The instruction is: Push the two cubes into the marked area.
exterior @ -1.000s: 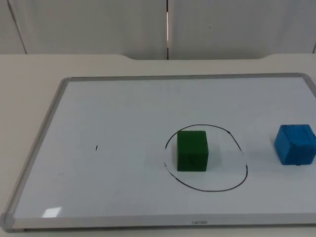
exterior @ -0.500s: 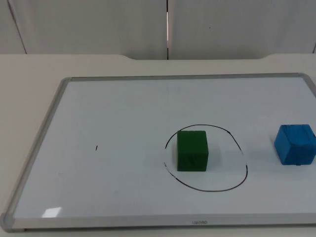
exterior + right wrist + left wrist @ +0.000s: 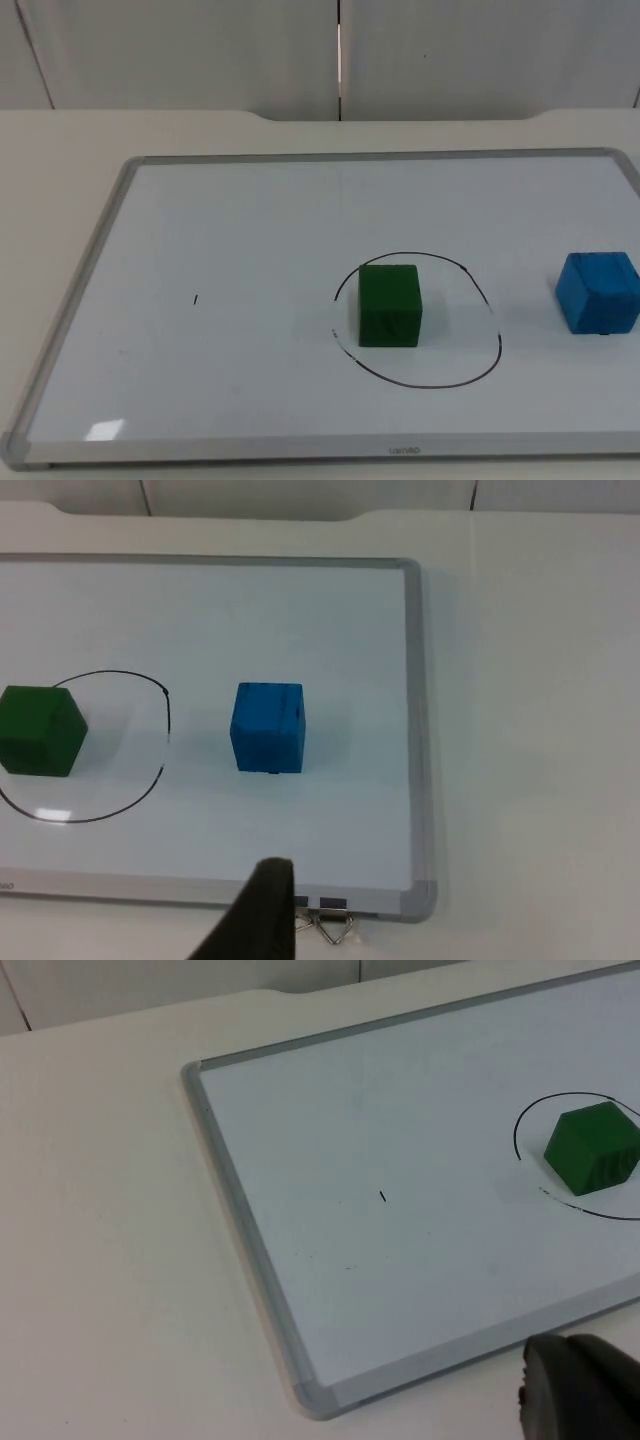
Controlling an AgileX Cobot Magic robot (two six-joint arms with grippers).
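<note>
A green cube [image 3: 388,305] stands inside the black hand-drawn circle [image 3: 420,386] on the whiteboard [image 3: 90,260]. A blue cube [image 3: 598,292] sits outside the circle, to its right, near the board's right end. My left gripper [image 3: 580,1400] hangs over the bare table just off the board's near edge, far from the green cube [image 3: 592,1147]. My right gripper [image 3: 262,910] hovers above the board's near edge, a short way in front of the blue cube [image 3: 268,727]. The green cube [image 3: 40,730] lies to the left of the blue one, within the circle [image 3: 167,715]. Both arms wait.
The board's grey frame [image 3: 418,730] runs close to the blue cube on its outer side. A metal binder clip [image 3: 335,925] lies at the board's near corner. A tiny black mark [image 3: 196,299] is on the board's left half. A grey partition wall [image 3: 200,50] closes the table's far side.
</note>
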